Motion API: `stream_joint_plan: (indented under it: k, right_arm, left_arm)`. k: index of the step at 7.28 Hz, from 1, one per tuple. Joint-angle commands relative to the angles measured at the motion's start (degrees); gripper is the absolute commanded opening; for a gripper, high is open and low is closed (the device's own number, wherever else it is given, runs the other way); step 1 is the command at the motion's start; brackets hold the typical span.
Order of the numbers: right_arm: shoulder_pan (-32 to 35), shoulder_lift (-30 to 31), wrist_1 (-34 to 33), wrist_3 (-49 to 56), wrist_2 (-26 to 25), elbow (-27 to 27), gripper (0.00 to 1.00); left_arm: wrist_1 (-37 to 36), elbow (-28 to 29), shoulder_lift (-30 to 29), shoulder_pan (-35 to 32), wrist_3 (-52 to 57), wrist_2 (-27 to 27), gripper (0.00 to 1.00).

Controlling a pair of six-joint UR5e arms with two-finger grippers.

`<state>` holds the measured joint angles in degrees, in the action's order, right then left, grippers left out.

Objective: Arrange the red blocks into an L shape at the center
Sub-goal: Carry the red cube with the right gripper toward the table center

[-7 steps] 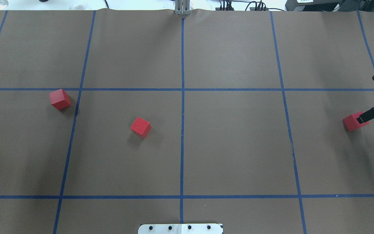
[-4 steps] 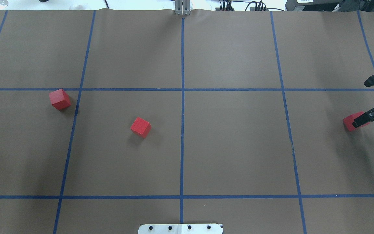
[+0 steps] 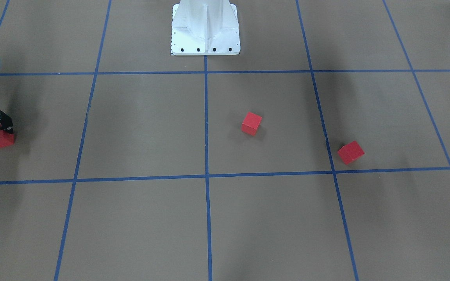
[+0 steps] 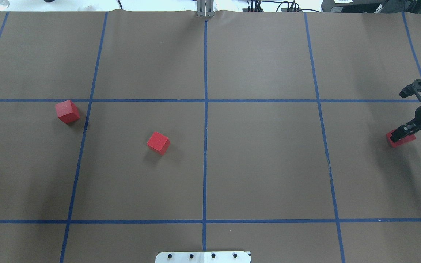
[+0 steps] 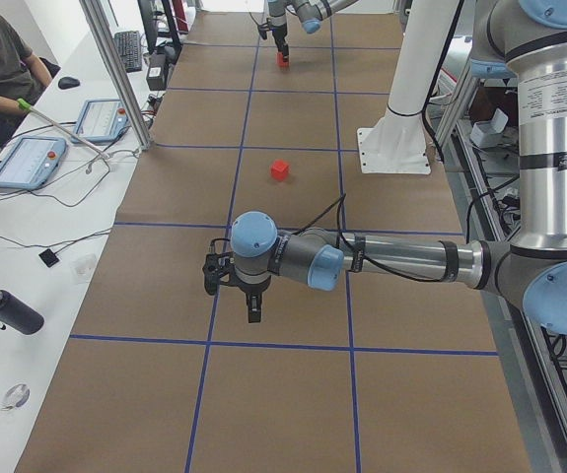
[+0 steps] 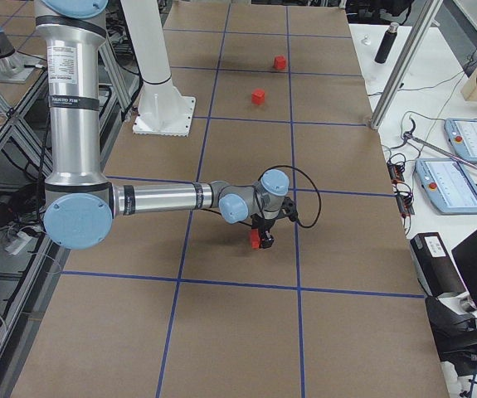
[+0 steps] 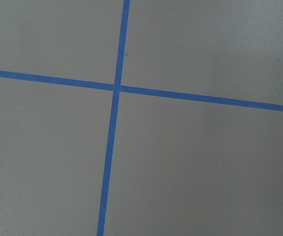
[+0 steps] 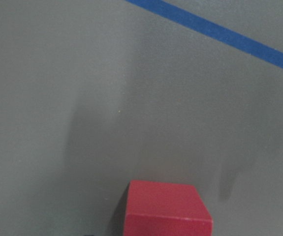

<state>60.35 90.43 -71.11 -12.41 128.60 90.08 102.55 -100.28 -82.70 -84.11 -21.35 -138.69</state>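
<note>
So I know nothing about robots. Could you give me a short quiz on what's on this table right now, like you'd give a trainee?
1. How many red blocks lie on the brown surface?
2. True or false: two of the blocks touch each other at the central blue tape line.
3. Which gripper is down at a block? A) left gripper B) right gripper C) neither

Key:
1. Three.
2. False: all three stand well apart, and none is on that line.
3. B. The left gripper hangs over surface with no block under it.
</note>
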Motion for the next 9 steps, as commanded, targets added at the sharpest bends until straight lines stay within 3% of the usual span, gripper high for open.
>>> stream_joint_plan:
  k: [1, 3, 5, 7, 8, 9]
  right_arm:
    - [0.2, 0.0, -0.1, -0.2, 0.5, 0.6, 0.0]
    - [0.3, -2.1, -8.3, -7.6, 2.0, 11.2, 0.0]
    - [-7.6, -9.8, -10.0, -28.0, 0.8, 14.4, 0.0]
    - [-18.5, -21.7, -10.2, -47.7, -4.4, 13.0, 0.0]
    - [-22.6, -26.3, -10.3, -52.1, -7.6, 12.0, 0.0]
    - [-23.7, -34.7, -14.9, -56.3, -8.6, 7.3, 0.0]
  left_arm:
    - [-0.1, 0.0, 0.0, 0.0, 0.0, 0.0, 1.0]
    - [0.0, 0.0, 0.0, 0.0, 0.0, 0.0, 1.0]
    - [0.0, 0.1, -0.1, 0.0, -0.1, 0.0, 1.0]
    - [-0.1, 0.9, -0.1, 0.3, 0.1, 0.0, 1.0]
    - [-0.1, 1.4, -0.2, 0.4, 0.2, 0.0, 1.0]
    - [-0.1, 2.0, -0.2, 1.0, 0.3, 0.0, 1.0]
